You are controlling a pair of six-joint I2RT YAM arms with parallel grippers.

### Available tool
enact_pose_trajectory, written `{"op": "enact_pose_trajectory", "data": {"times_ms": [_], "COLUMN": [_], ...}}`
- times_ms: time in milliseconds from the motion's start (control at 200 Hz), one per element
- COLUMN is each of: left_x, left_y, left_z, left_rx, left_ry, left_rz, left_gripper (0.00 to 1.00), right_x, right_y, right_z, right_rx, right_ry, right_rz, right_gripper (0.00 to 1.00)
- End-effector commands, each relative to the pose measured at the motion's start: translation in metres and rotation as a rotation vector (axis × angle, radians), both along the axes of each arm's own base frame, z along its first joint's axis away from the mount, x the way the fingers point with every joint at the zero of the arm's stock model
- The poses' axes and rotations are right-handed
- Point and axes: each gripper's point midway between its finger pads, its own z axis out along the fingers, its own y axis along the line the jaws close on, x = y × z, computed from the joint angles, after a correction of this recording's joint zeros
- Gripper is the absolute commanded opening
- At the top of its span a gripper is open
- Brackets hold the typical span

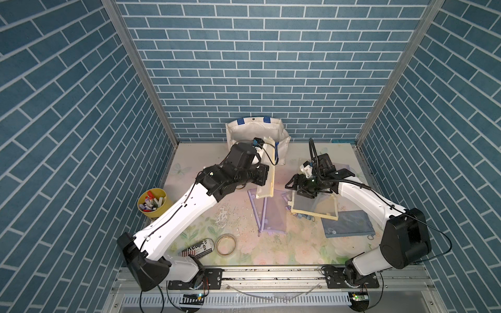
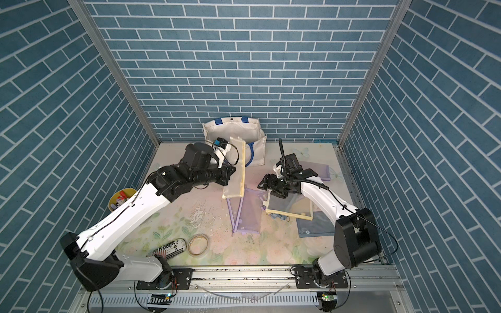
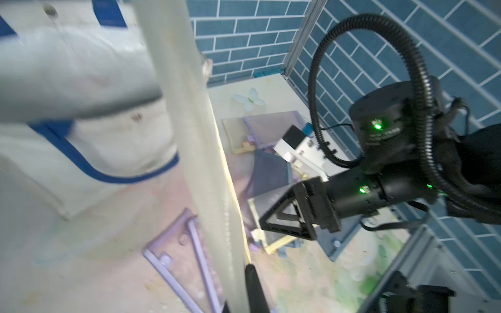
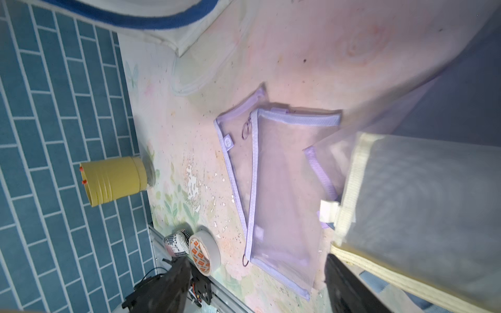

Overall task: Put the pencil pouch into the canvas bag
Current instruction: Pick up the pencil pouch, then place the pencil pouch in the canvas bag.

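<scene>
A cream mesh pencil pouch (image 1: 267,168) (image 2: 236,166) (image 3: 195,135) hangs on edge above the table, with my left gripper (image 1: 264,176) (image 2: 230,174) (image 3: 238,287) shut on its lower part. Its upper end is still short of the open mouth of the off-white canvas bag (image 1: 254,131) (image 2: 233,129) (image 3: 81,67), which stands against the back wall with blue handles. My right gripper (image 1: 291,185) (image 2: 264,183) (image 4: 256,261) is open and holds nothing. It hovers over the left edge of a second cream-trimmed pouch (image 1: 314,206) (image 4: 420,203) lying flat.
Two purple mesh pouches (image 1: 267,214) (image 4: 282,189) lie mid-table, a blue pouch (image 1: 347,223) at the right, another purple one (image 1: 344,168) behind the right arm. A yellow cup of markers (image 1: 153,203), a tape roll (image 1: 226,244) and a can (image 1: 199,248) sit front left.
</scene>
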Motion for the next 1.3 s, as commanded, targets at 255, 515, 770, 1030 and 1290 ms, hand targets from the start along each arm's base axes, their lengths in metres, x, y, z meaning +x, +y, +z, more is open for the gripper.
{"op": "enact_pose_trajectory", "data": {"times_ms": [255,515,770,1030,1290], "left_x": [0.134,0.206,0.249,0.255,0.269], "left_y": [0.0,-0.002,0.021,0.025,0.024], "left_z": [0.065,0.081,0.037,-0.035,-0.075], "left_rx": [0.55,0.683,0.73,0.746,0.764], "left_ry": [-0.419,-0.671,-0.673,-0.599,-0.536], "left_rz": [0.014,0.04,-0.01,-0.122,-0.17], "left_gripper": [0.0,0.0,0.0,0.0,0.03], "right_x": [-0.002,-0.009,-0.013,-0.018,-0.015], "right_y": [-0.025,-0.036,-0.046,-0.059,-0.07], "right_z": [0.046,0.059,0.066,0.064,0.062], "right_rx": [-0.092,-0.158,-0.19,-0.209,-0.214], "right_ry": [-0.051,-0.027,-0.034,-0.015,-0.01], "right_rz": [-0.054,-0.031,-0.044,-0.051,-0.05], "right_gripper": [0.79,0.79,0.78,0.77,0.77]}}
